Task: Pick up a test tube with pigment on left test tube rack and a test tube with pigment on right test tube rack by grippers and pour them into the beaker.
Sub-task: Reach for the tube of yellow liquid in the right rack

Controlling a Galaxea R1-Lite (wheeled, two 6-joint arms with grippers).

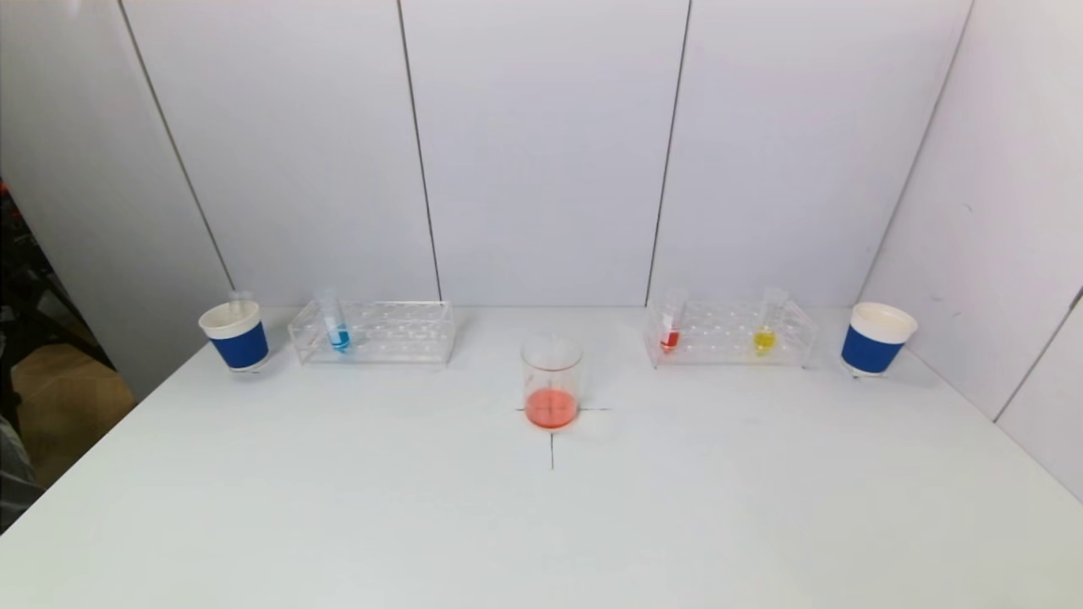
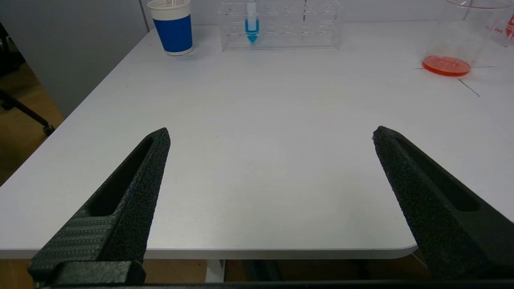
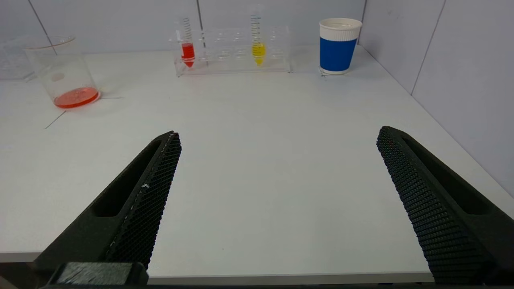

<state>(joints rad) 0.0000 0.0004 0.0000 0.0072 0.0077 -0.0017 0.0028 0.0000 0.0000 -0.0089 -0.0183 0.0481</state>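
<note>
Blue tube (image 2: 251, 27) stands far beyond left gripper's (image 2: 271, 134) spread fingers (image 2: 140, 176).

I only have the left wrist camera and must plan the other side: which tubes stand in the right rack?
Observer: Two. A red tube stands at the end of the right rack nearer the beaker, and a yellow tube farther along.
Operator: Is the right gripper near them?
Observer: No. The right gripper is open, back at the near edge of the table.
Operator: Anything past that rack?
Observer: A blue cup stands beyond its outer end, apart from it.
</note>
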